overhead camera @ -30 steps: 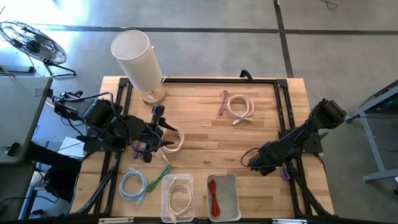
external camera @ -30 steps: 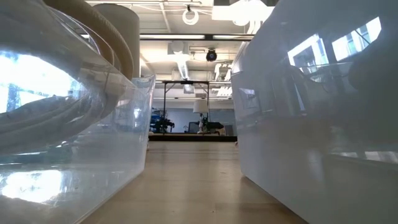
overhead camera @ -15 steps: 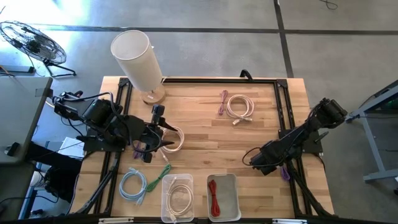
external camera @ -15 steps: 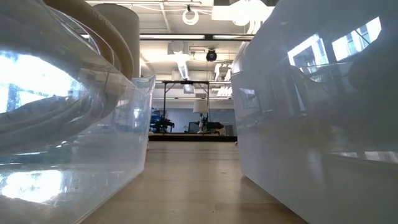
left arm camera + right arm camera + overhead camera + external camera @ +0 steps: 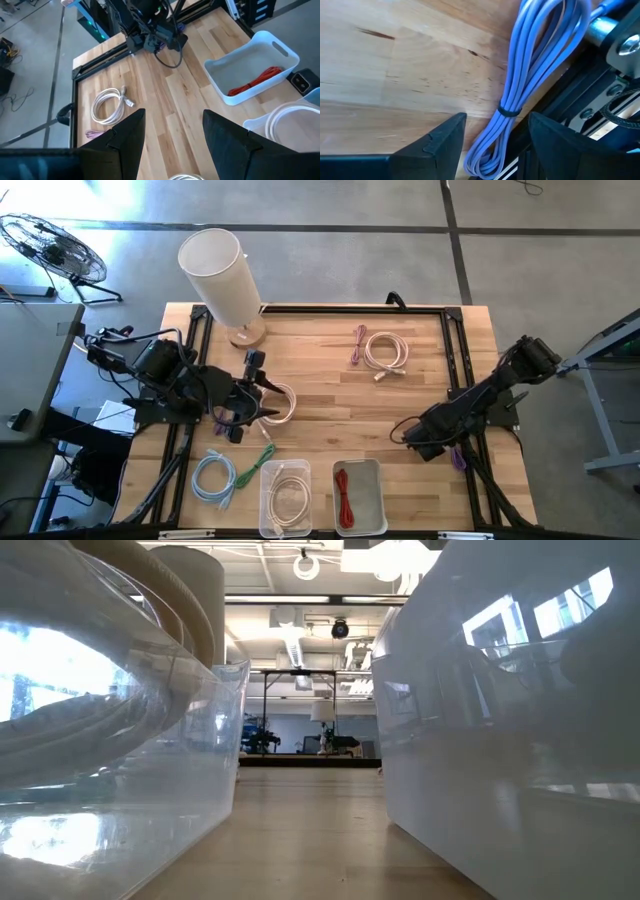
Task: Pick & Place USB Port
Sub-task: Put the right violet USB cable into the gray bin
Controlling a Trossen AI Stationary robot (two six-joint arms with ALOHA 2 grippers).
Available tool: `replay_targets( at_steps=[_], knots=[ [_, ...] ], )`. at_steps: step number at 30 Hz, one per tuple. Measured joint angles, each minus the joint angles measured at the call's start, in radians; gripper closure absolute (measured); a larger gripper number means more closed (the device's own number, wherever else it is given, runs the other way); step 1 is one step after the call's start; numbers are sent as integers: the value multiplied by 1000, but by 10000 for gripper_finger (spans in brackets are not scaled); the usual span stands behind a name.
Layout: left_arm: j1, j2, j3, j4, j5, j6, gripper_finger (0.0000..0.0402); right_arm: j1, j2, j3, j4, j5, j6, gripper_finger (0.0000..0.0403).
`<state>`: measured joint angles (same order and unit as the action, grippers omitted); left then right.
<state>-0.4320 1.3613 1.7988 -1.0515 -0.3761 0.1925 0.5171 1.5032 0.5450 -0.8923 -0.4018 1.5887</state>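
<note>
Right gripper (image 5: 492, 145) is low at the table's (image 5: 330, 395) 4 o'clock edge, fingers spread and empty, straddling the bundled purple-blue cable (image 5: 530, 75) tied with a black band. That cable lies half on the wood, half on the black frame rail (image 5: 580, 135); in the high view only its tip pokes out by my arm.

Step, as I read it: lining up the grasp on this cable, not yet picked. Next move calls for dropping a touch, centring on the bundle near the band, then closing. The rail is touching the cable, so finger clearance on that side looks tight.

Likely drop: the two plastic bins at 6 o'clock. One holds a cream coiled cable (image 5: 289, 498), the other a red cable (image 5: 344, 498).

Left gripper (image 5: 172, 135) waits at 9 o'clock, fingers apart, nothing in them, over a white coiled cable (image 5: 278, 402).

No readable labels or brands anywhere.
</note>
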Motion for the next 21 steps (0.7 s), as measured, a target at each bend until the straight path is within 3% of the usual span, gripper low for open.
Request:
replay_targets(
  at_steps=[9,13,17,21],
  knots=[
    [0,0,0,-28,1,-42,209,-33,5,-6,31,-29,0,224],
    [0,0,0,-28,2,-45,209,-33,6,-7,56,-30,3,280],
    [0,0,0,-28,2,-51,209,-33,6,-6,75,-36,-6,369],
    [-1,0,0,-28,4,-65,209,-34,6,-6,78,-40,-13,380]
  ],
)
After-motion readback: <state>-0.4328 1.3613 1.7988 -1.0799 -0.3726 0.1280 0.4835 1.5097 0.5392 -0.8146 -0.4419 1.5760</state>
